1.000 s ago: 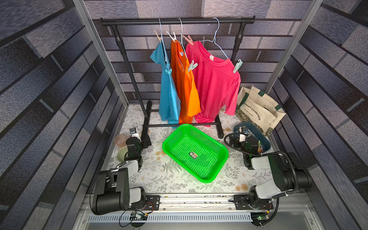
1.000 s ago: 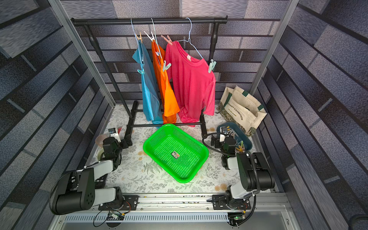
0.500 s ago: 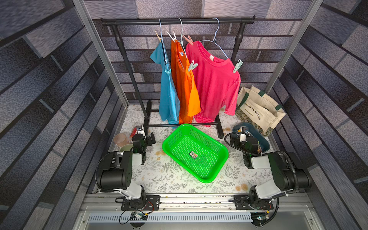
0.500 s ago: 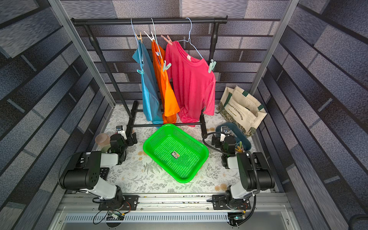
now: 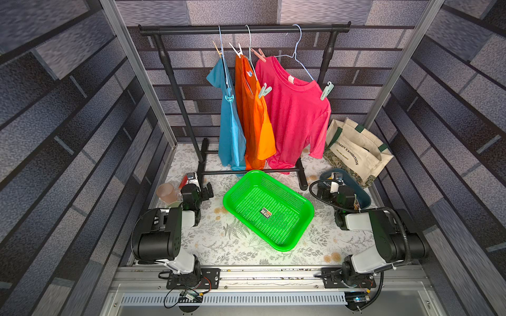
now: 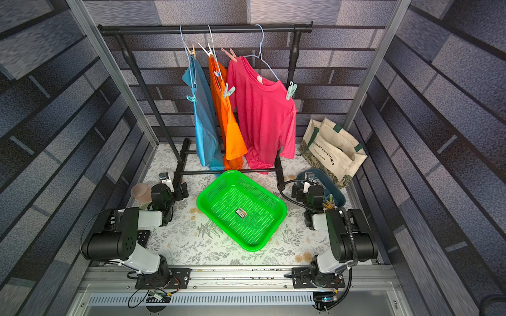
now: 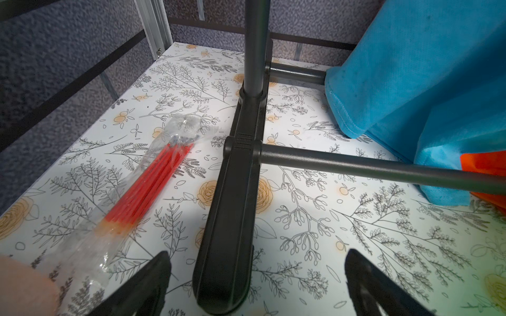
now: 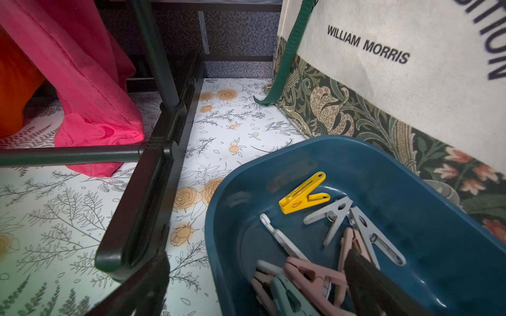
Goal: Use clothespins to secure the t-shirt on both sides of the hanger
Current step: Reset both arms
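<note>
Blue, orange and pink t-shirts (image 5: 295,115) hang on wire hangers (image 5: 297,52) from a black rack in both top views. The pink one carries a pink clothespin (image 5: 258,54) on one shoulder and a mint one (image 5: 326,90) on the other. Loose clothespins, among them yellow (image 8: 304,197), grey (image 8: 356,227) and pink (image 8: 309,273), lie in a dark blue tub (image 8: 328,141). My right gripper (image 8: 257,260) is open above the tub's near rim, one finger outside it and one over the pegs. My left gripper (image 7: 257,262) is open, low over the rack's foot (image 7: 232,219), holding nothing.
A green basket (image 5: 268,209) sits mid-table between the arms. A canvas tote bag (image 5: 356,153) stands behind the tub. A packet of red sticks (image 7: 147,177) and a pink cup (image 5: 166,191) lie left of the rack foot. The rack's lower crossbar (image 7: 383,169) runs close ahead.
The left arm has shifted a little, keeping its gripper by the rack's foot. The right arm has stayed over the tub.
</note>
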